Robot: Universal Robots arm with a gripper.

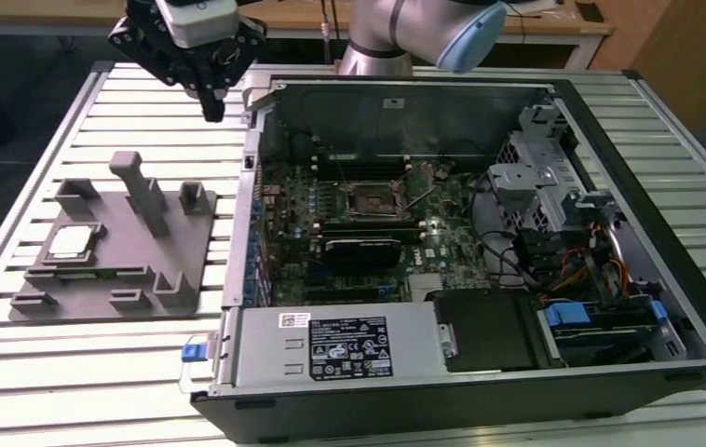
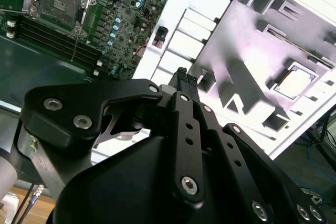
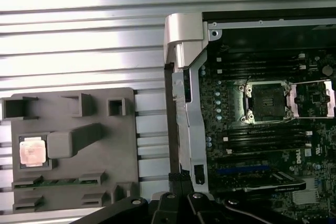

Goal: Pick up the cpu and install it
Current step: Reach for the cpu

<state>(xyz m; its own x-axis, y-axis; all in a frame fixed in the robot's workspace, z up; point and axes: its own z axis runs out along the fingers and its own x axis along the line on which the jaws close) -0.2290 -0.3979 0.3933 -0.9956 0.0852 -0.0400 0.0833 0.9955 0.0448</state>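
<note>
Slatted bench (image 1: 80,372) carries grey holder (image 1: 129,279) with cpu (image 1: 70,244) in it, beside open computer case (image 1: 478,414); gripper (image 1: 214,114) hangs above, fingers closed together, empty, well apart from cpu.

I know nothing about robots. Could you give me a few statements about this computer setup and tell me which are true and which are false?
1. The cpu lies on the grey holder. True.
2. The gripper holds the cpu. False: it is shut on nothing and is apart from the holder, near the case's corner.
3. The socket on the board is empty, its frame swung open. True.
4. The case is closed up. False: its side is open and the board shows.
</note>
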